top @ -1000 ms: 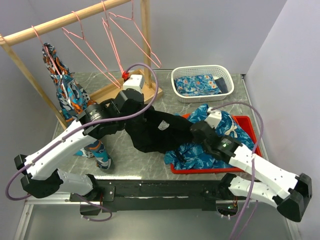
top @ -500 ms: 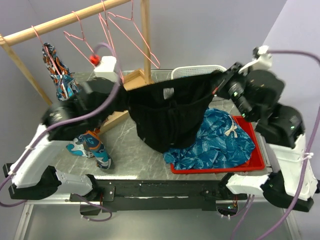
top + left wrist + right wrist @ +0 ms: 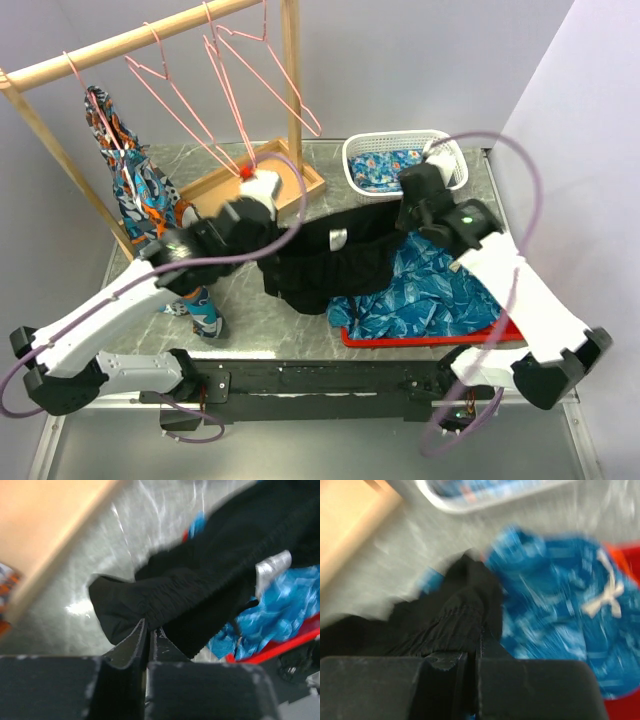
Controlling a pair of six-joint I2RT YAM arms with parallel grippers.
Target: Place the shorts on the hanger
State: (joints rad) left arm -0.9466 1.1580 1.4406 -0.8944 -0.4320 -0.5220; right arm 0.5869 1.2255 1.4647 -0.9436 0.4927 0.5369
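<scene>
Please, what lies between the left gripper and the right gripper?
The black shorts stretch from the left gripper to the right gripper, seen in the top view.

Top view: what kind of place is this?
Probably a robot test bench for laundry practice: two robot arms at a table, a wooden rack with pink hangers, a basket and tray of clothes.

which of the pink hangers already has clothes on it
The leftmost hanger, at the rack's left end: the orange-and-blue garment hangs from it, while the other hangers are bare.
</scene>
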